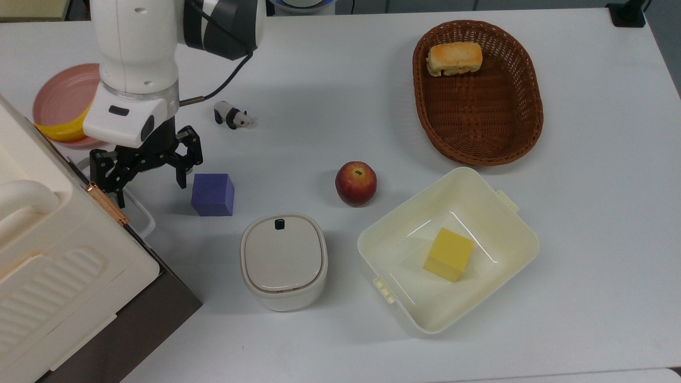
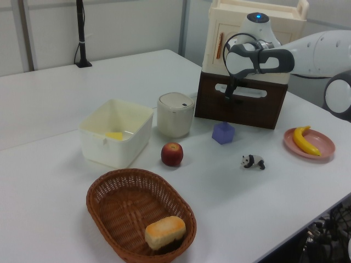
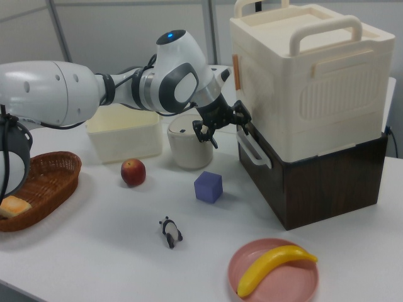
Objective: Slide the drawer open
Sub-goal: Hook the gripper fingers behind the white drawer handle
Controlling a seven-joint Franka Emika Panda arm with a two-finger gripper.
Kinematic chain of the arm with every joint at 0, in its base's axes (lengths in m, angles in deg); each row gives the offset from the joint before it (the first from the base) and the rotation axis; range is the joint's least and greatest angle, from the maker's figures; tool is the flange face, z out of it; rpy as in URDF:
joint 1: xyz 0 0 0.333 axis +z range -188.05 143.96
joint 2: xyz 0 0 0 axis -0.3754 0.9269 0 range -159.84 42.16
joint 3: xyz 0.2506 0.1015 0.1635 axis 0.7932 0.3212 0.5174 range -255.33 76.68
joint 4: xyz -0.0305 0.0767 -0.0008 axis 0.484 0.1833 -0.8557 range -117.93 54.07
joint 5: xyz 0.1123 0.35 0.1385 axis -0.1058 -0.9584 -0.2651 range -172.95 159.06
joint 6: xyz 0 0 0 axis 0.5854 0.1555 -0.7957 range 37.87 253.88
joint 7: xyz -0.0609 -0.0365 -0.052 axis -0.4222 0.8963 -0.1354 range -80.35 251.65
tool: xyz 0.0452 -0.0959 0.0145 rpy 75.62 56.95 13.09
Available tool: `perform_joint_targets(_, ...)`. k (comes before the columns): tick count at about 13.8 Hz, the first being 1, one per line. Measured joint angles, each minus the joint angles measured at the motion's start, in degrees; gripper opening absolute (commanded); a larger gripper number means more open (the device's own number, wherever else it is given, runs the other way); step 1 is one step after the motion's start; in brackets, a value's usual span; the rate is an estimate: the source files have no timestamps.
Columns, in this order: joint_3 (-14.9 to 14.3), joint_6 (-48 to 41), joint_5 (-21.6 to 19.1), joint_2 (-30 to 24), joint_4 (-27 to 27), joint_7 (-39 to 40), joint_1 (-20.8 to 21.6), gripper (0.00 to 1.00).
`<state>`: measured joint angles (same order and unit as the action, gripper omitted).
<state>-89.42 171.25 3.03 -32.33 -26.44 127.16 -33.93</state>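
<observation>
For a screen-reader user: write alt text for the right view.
A white robot arm holds its open black hand at the white loop handle of a dark brown wooden drawer under a cream plastic box. On the white table sit a purple cube, a red apple and a toy panda.
</observation>
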Motion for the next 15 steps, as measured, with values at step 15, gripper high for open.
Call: perform_joint_targets(15,0.0,1.5,1.4,1.0,0.0,0.0,0.0,1.0)
